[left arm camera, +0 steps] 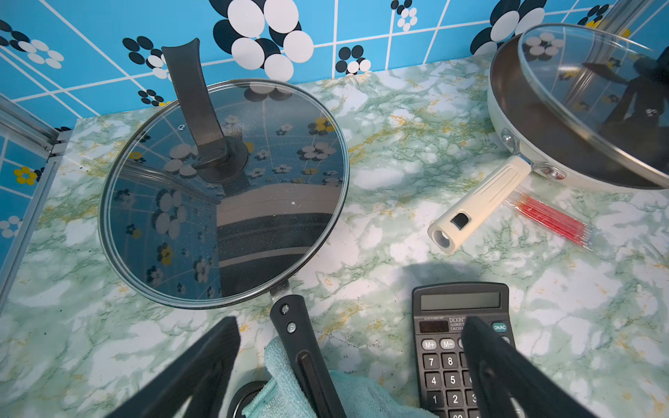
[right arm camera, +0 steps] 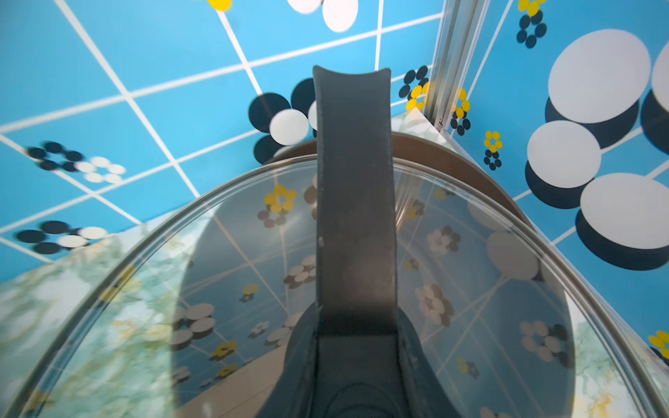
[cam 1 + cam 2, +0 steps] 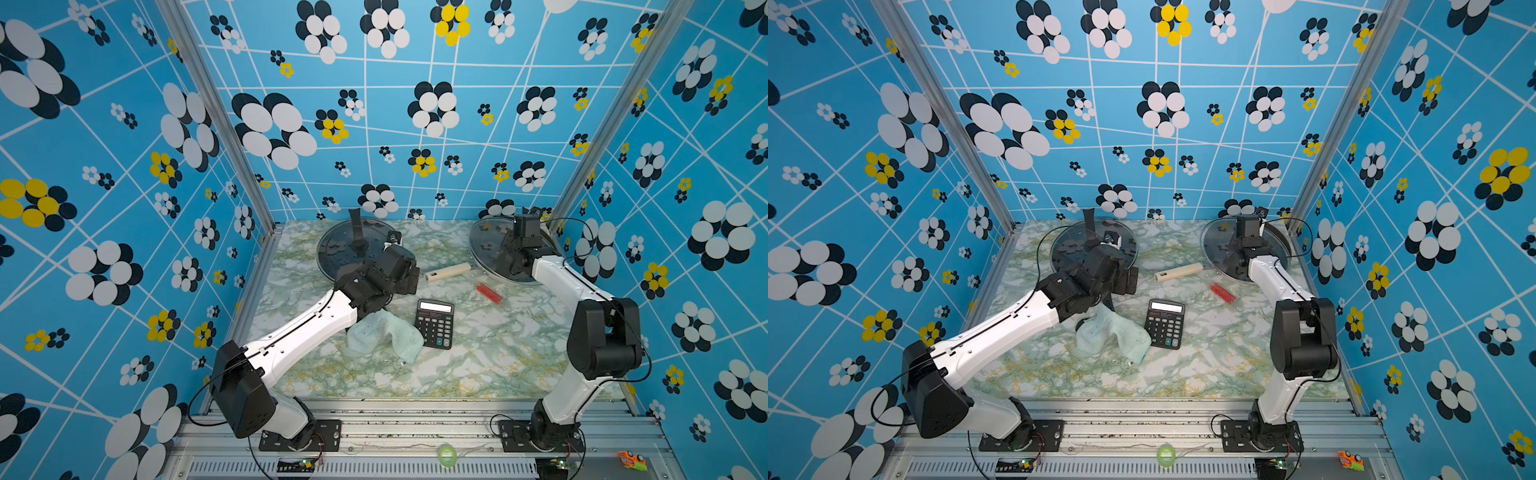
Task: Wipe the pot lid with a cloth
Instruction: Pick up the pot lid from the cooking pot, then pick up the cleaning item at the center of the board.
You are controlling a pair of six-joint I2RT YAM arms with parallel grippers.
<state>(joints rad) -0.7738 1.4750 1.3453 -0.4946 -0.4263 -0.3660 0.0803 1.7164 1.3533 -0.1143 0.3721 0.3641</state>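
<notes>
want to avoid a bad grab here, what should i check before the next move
1. Left gripper open: ok, jaws stand wide apart.
2. Pale mint-green terry cloth free to grab: ok, it lies crumpled and unheld.
3. Way down to the cloth clear: not ok, the dark pan's long black handle runs between the open jaws, over the cloth.
4. Clear glass lid held: ok, the right gripper grips its upright black handle, and the lid is tilted up off the cream-handled pan.
5. Black calculator apart from the cloth: cannot tell, their edges meet or nearly meet.
</notes>
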